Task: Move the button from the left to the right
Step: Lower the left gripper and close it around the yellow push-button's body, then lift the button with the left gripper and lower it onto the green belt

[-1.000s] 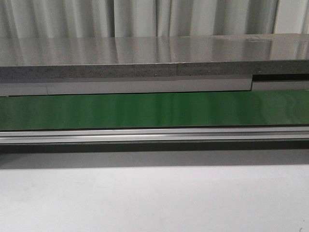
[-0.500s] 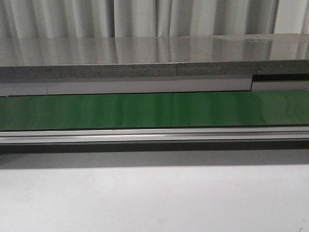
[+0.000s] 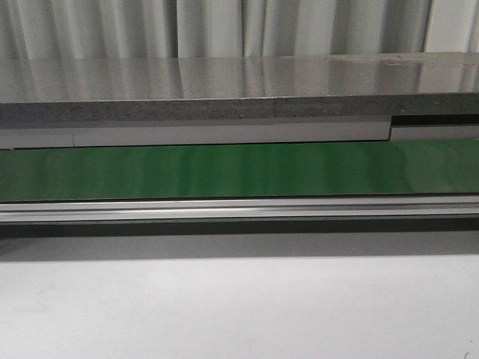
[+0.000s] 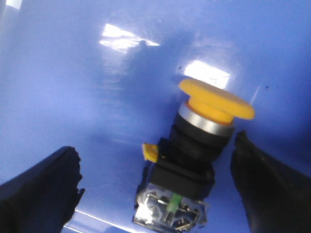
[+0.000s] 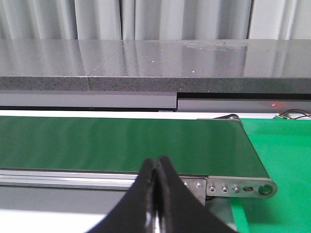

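Note:
The button (image 4: 194,150) shows only in the left wrist view: a yellow-orange mushroom cap, a metal ring, a black body and a clear contact block, lying on a blue surface (image 4: 97,97). My left gripper (image 4: 155,174) is open, its black fingers (image 4: 43,189) wide apart on either side of the button, not touching it. My right gripper (image 5: 155,167) is shut and empty, its tips pressed together in front of the green conveyor belt (image 5: 121,143). Neither gripper nor the button shows in the front view.
The green belt (image 3: 239,170) runs across the front view with an aluminium rail (image 3: 239,208) before it, a grey stone-like shelf (image 3: 224,90) behind, and a white tabletop (image 3: 239,307) nearest. The belt's end roller (image 5: 265,188) and a green mat (image 5: 286,160) show in the right wrist view.

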